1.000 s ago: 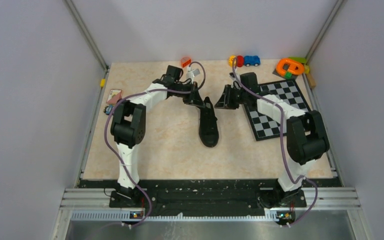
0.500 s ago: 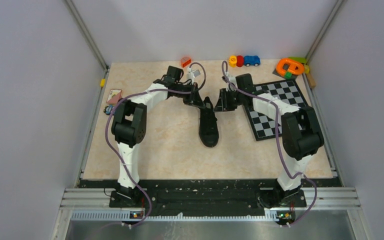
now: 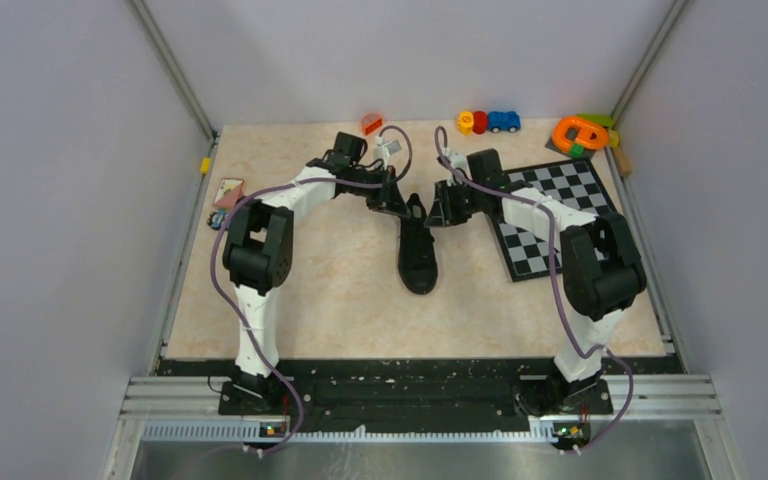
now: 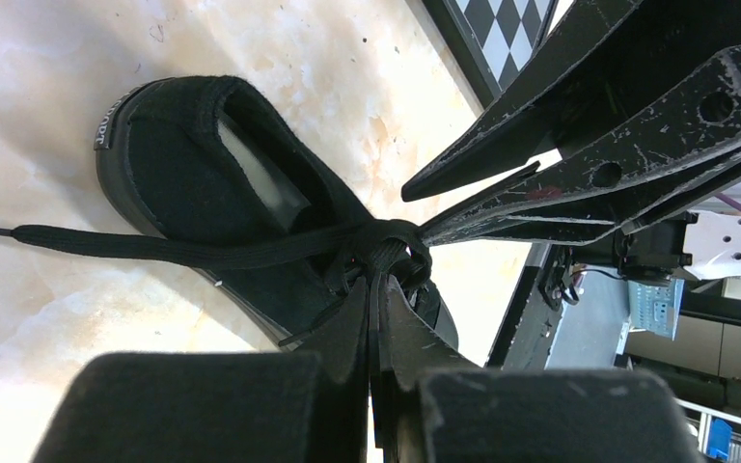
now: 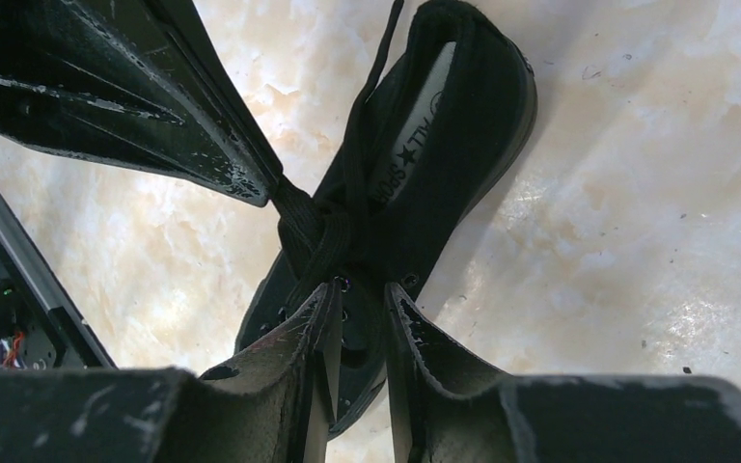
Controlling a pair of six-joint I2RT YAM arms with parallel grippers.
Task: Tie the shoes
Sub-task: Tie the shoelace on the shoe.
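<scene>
The black shoe (image 3: 420, 262) lies mid-table, its heel towards the back wall and its toe towards the arm bases. In the left wrist view my left gripper (image 4: 378, 285) is shut on a flat black lace just below a bunched crossing (image 4: 394, 246) over the shoe (image 4: 183, 164); another lace strand (image 4: 154, 246) runs off left. My right gripper (image 5: 362, 294) hovers over the tongue of the shoe (image 5: 444, 125), its jaws a narrow gap apart with nothing between them; the lace bundle (image 5: 314, 227) brushes its left fingertip. From above, the left gripper (image 3: 405, 205) and right gripper (image 3: 438, 213) meet over the shoe's opening.
A chessboard (image 3: 555, 215) lies right of the shoe under the right arm. Toy cars (image 3: 490, 122), an orange toy (image 3: 580, 132) and a red block (image 3: 371, 124) line the back edge. A small card (image 3: 228, 192) sits at the left edge.
My right gripper has come down a little beside the shoe's laces. The left gripper and the shoe have stayed put.
</scene>
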